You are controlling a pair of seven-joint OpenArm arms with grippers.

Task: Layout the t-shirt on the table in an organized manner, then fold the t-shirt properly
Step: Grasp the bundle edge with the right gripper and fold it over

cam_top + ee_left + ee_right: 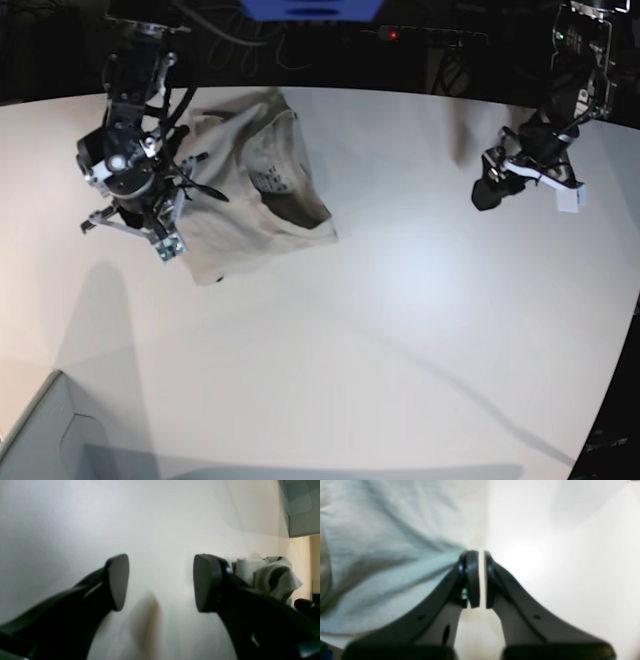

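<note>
The light grey-beige t-shirt [250,205] lies crumpled on the white table [390,330] at the far left, and its folds fill the left of the right wrist view [382,555]. My right gripper [481,555] sits at the shirt's edge, shut to a thin slit, with creases running into its fingertips. In the base view that gripper [140,215] is over the shirt's left side. My left gripper [161,582] stands open over bare table with nothing between its fingers, far to the right [488,192]. The t-shirt [270,576] shows as a small heap behind its right finger.
A pale box corner [40,430] sits at the table's near left. Dark equipment and cables run behind the table's curved far edge [420,92]. A grey panel [300,510] shows at the top right of the left wrist view.
</note>
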